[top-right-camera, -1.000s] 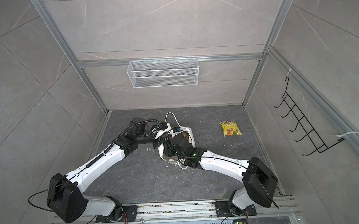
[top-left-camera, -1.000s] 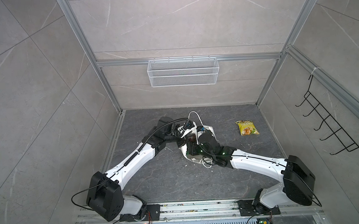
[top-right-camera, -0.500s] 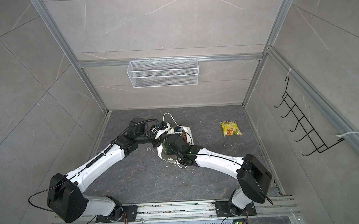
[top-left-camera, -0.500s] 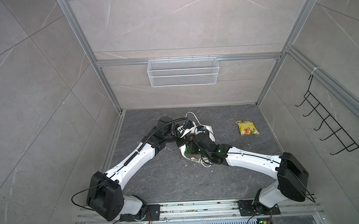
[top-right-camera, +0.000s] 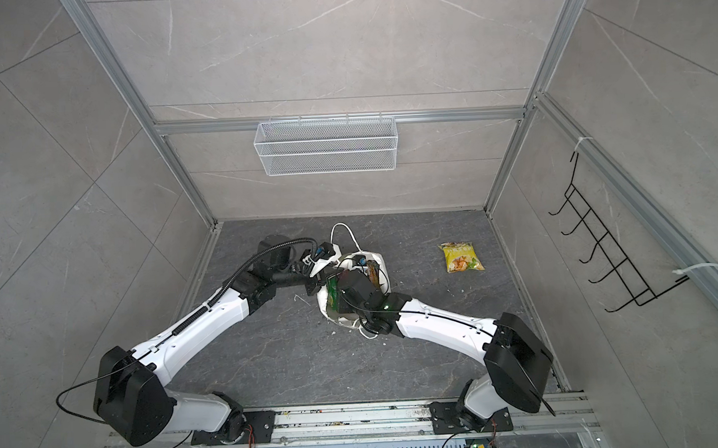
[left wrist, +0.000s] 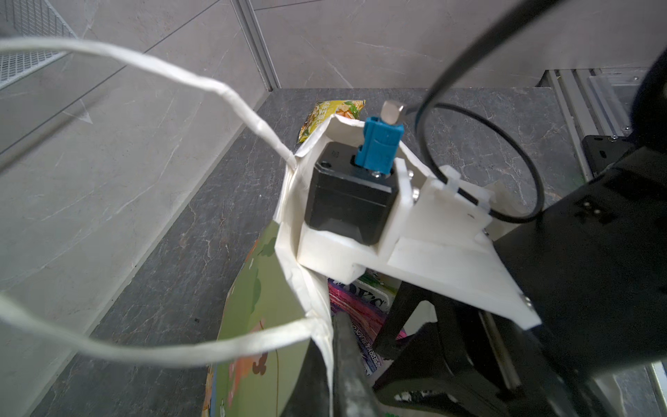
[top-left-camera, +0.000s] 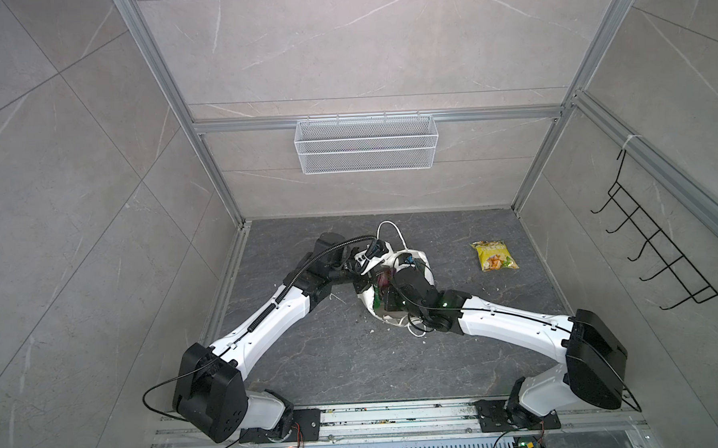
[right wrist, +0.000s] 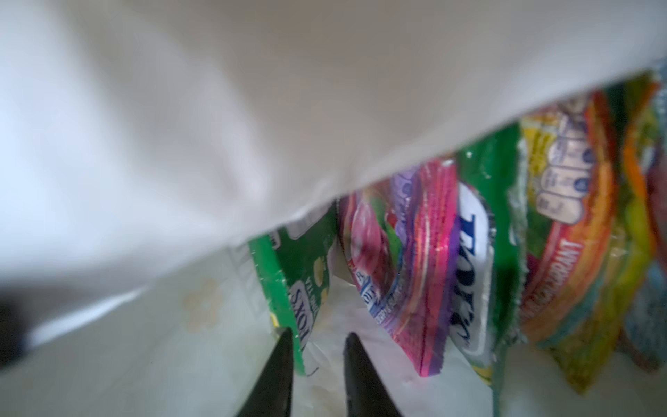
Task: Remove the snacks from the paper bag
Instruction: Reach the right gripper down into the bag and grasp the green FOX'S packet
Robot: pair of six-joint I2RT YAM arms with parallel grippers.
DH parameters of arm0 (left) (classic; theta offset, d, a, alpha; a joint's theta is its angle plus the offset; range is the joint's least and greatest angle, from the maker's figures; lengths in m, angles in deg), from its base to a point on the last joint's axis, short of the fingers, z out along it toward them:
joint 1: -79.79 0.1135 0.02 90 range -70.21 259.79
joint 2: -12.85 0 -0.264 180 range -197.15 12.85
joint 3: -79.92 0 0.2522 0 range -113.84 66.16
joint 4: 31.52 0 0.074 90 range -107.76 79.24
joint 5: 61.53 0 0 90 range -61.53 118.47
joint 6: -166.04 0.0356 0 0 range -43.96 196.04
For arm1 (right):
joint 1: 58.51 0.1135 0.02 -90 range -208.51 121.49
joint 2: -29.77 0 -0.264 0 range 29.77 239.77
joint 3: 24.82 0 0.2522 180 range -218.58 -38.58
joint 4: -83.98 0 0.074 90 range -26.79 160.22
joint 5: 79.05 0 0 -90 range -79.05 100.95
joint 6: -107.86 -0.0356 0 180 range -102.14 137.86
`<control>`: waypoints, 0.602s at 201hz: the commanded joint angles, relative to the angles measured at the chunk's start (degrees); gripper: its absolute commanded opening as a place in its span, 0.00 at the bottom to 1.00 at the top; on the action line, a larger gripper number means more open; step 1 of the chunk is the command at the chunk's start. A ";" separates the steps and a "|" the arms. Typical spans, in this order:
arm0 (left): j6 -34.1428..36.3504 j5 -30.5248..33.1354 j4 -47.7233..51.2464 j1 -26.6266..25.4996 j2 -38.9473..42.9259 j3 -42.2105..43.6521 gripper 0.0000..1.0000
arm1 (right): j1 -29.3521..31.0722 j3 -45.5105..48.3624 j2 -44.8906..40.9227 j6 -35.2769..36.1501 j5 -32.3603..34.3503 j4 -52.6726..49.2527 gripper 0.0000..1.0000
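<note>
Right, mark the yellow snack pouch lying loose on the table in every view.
Top view: yellow pouch flat on the table, right of the paper bag.
Top view: pouch likewise right of the bag.
Left wrist: pouch peeks out behind the bag rim.
Right wrist: not in it.
Shared landmark: the paper bag.

The white, flower-printed paper bag [top-left-camera: 425,268] stands open mid-worktop [top-left-camera: 355,358], holding a green pouch [right wrist: 299,274], a purple-pink pouch [right wrist: 408,252] and an orange pouch [right wrist: 574,252] on edge. A yellow pouch [top-left-camera: 494,255] lies flat, well apart.
</note>
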 commanded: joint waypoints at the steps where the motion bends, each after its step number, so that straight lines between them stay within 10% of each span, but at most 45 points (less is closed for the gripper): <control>1: -0.03 -3.08 -2.26 -0.63 0.82 -1.69 0.00 | 0.09 0.86 -1.11 2.54 -3.16 4.12 0.37; 121: -0.55 -4.05 -2.35 -0.57 1.30 -1.76 0.00 | 0.12 -5.59 11.46 0.13 0.64 4.47 0.49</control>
